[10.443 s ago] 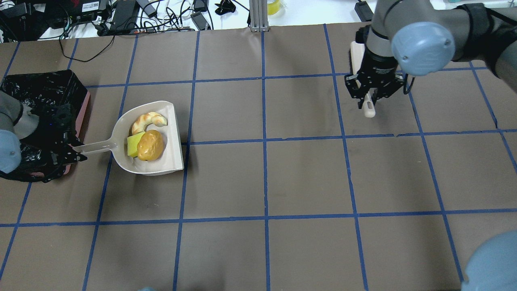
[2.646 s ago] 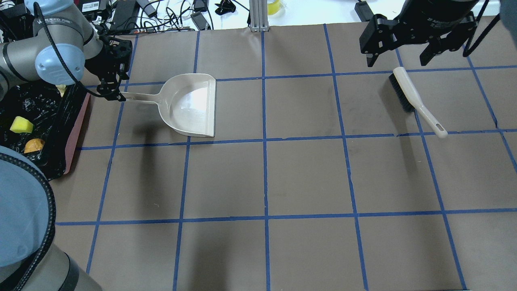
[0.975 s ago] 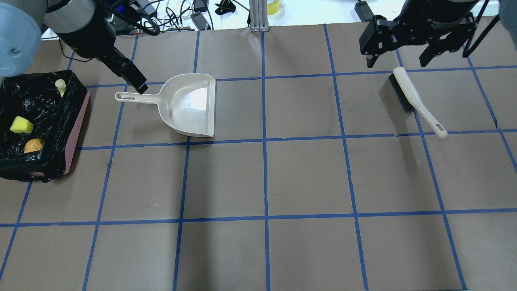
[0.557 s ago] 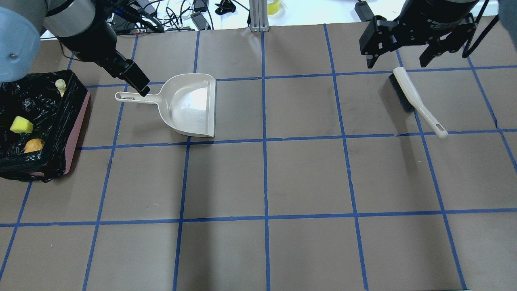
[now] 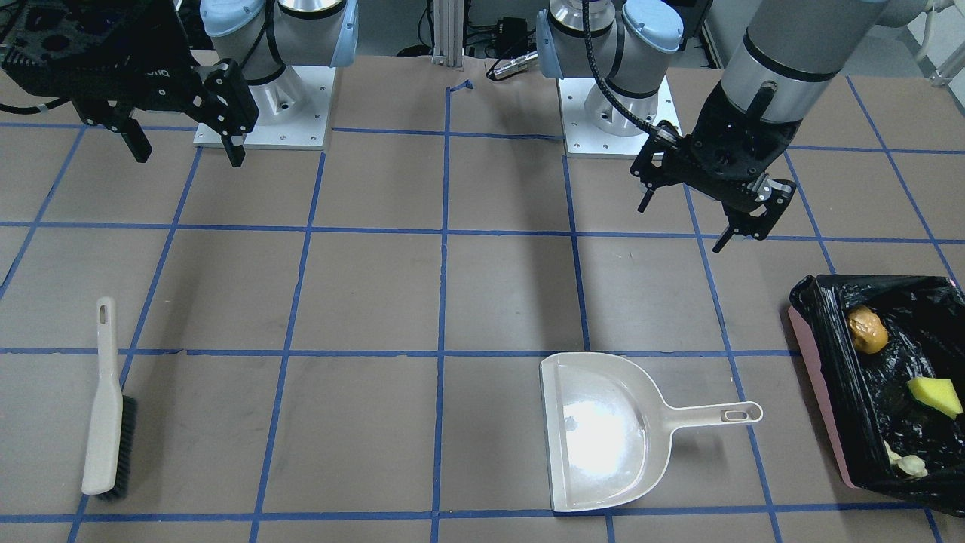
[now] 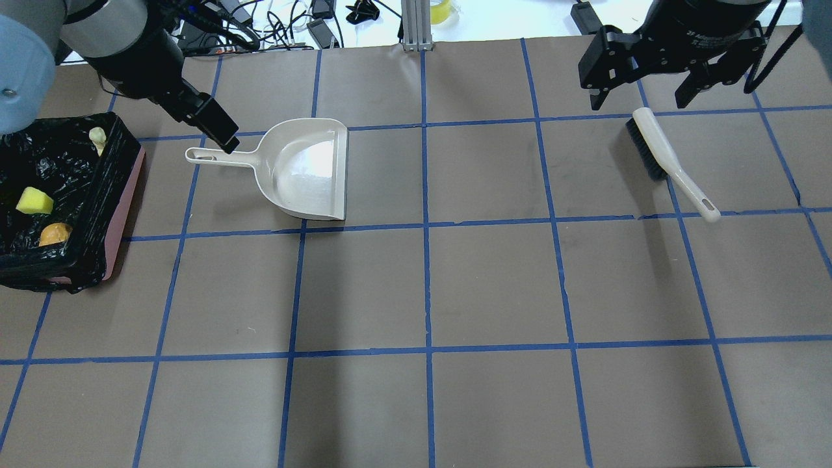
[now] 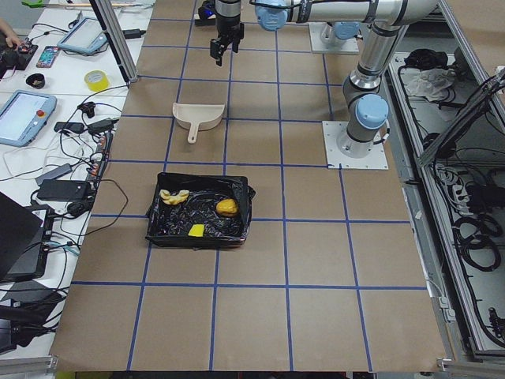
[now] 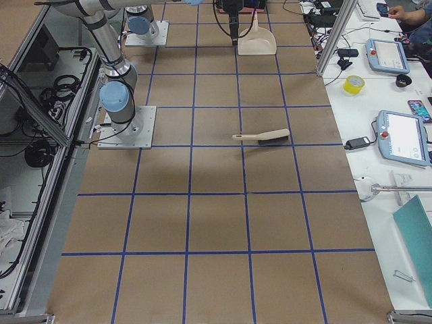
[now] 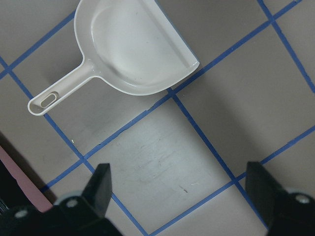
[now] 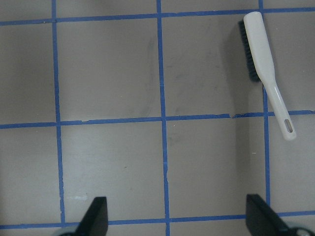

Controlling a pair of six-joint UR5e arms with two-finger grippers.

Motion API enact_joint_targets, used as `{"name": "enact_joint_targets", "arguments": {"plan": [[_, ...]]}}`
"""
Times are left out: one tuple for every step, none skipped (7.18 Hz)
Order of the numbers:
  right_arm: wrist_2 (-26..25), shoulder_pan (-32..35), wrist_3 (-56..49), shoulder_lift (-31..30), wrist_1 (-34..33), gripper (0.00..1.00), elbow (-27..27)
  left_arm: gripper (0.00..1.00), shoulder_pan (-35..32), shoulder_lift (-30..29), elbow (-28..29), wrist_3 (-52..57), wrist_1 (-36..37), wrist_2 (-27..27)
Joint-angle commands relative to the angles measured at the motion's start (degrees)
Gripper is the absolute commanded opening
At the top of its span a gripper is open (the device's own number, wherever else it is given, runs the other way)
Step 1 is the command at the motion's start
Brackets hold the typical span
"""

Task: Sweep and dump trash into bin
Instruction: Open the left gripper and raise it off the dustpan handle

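overhead exterior: 3 trash pieces (image 6: 34,200) lie in the bin (image 6: 121,218) at 9 o'clock; left pincer (image 5: 679,226), right pincer (image 6: 638,99) spread wide.

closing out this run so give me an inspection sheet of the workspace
surface: brown paper table, blue tape grid, no trash left on it.
job's things: potato lump, sponge and bread piece all lie inside the bin.
clutter: empty dustpan and brush lie on the table, far apart.
grippers: left gripper open, empty, above the table; right gripper open, empty.
cables: cable tangle on the bench past the table.
surroundings: tape roll and tablet on that bench.
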Motion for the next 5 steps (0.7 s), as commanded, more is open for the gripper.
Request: {"name": "enact_joint_targets", "arguments": {"plan": [[-0.06, 0.0, 0.03, 0.0, 0.04, 1.0, 0.0, 0.96, 0.0, 0.1, 0.01, -0.09, 0.0, 0.0], [-0.06, 0.0, 0.03, 0.0, 0.04, 1.0, 0.0, 0.96, 0.0, 0.1, 0.01, -0.96, 0.0, 0.0], [0.02, 0.0, -0.06, 0.0, -0.05, 1.0, 0.0, 0.96, -0.17, -0.16, 0.01, -7.06, 0.09, 0.09], [0.2, 0.0, 0.03, 0.09, -0.4, 1.0, 0.0, 0.97, -1.48, 0.71, 0.01, -10.95, -0.09, 0.09], [0.2, 0.09, 0.03, 0.18, -0.66, 1.0, 0.0, 0.98, -5.32, 1.59, -0.51, -15.52, -0.35, 1.4]]}}
